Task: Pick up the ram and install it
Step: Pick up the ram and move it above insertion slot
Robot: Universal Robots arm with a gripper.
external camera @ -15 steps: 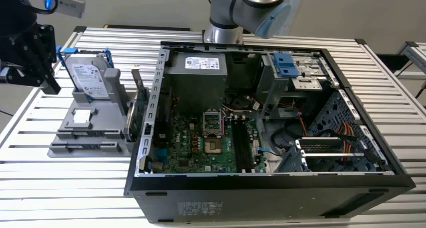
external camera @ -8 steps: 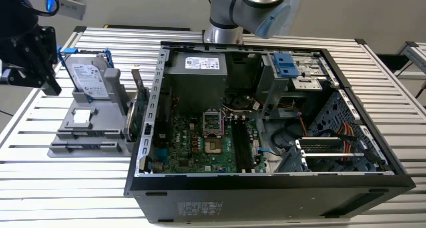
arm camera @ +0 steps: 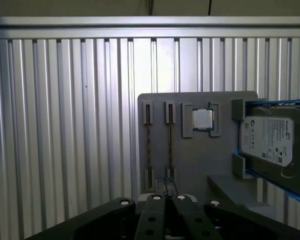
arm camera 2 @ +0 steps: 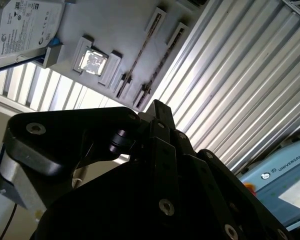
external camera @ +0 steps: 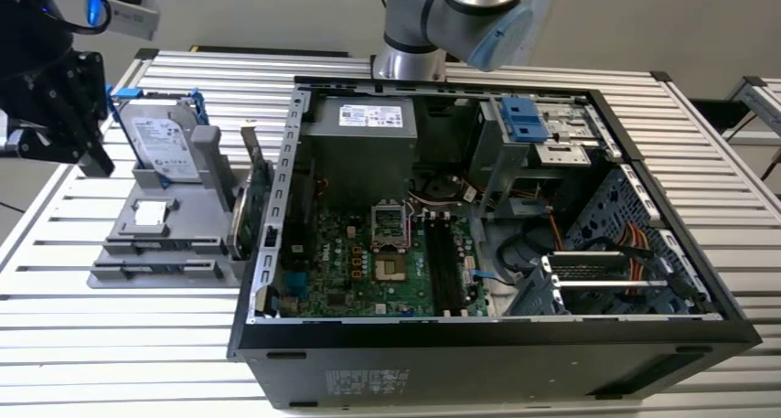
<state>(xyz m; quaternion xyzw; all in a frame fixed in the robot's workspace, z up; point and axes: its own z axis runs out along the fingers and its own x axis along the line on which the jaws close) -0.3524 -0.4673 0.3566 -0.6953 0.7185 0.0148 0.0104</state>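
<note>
Two ram sticks stand edge-on in the slots of a grey holder (arm camera: 190, 165): one ram (arm camera: 148, 145) and a second ram (arm camera: 170, 145). They show again as thin strips, the one ram (arm camera 2: 145, 50) beside the other ram (arm camera 2: 166, 52). In the exterior view the ram (external camera: 161, 246) lies at the holder's near end. My black gripper (external camera: 95, 162) hangs above the table at the exterior view's left of the holder. In both wrist views its fingertips (arm camera: 163, 186) are pressed together, with nothing between them. The gripper (arm camera 2: 160, 107) is apart from the ram.
The holder also carries a silver hard drive with blue rails (external camera: 165, 139), a processor chip (arm camera: 203, 119) and a green card (external camera: 251, 203). The open computer case (external camera: 488, 336) lies at the exterior view's right of it, motherboard (external camera: 366, 262) and black memory slots (external camera: 442, 262) exposed.
</note>
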